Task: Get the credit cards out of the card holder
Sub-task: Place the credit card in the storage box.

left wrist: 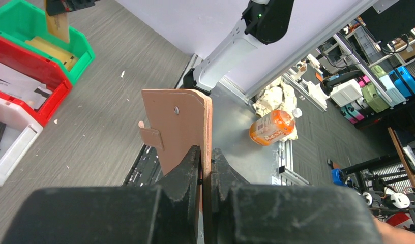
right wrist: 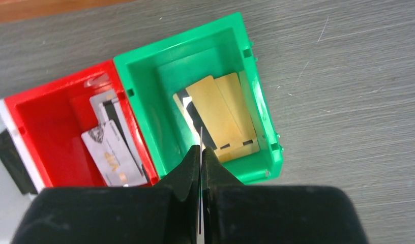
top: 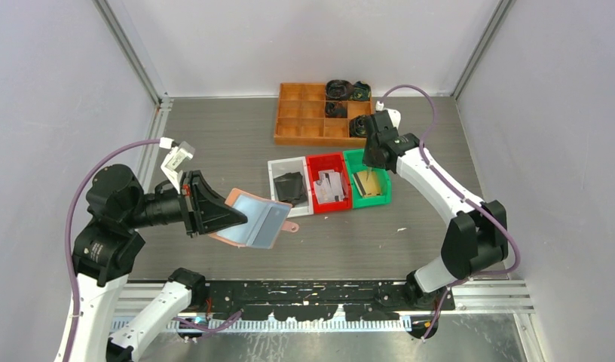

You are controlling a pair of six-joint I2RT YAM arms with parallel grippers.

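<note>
The salmon-pink card holder (top: 252,215) hangs open above the table, its pale blue pockets facing up, and a dark card (top: 271,221) shows in one pocket. My left gripper (top: 239,219) is shut on the holder's edge. In the left wrist view the holder (left wrist: 177,122) stands edge-on between the fingertips of that gripper (left wrist: 206,151). My right gripper (right wrist: 202,148) hovers over the green bin (right wrist: 256,101), shut on a thin card (right wrist: 201,135) seen edge-on. That gold card (left wrist: 58,25) also shows in the left wrist view. Other gold cards (right wrist: 220,112) lie in the bin.
A red bin (top: 317,160) with grey cards (right wrist: 114,152) and a white bin (top: 278,163) with dark cards (top: 291,187) stand left of the green one. An orange compartment tray (top: 289,113) holding black parts sits at the back.
</note>
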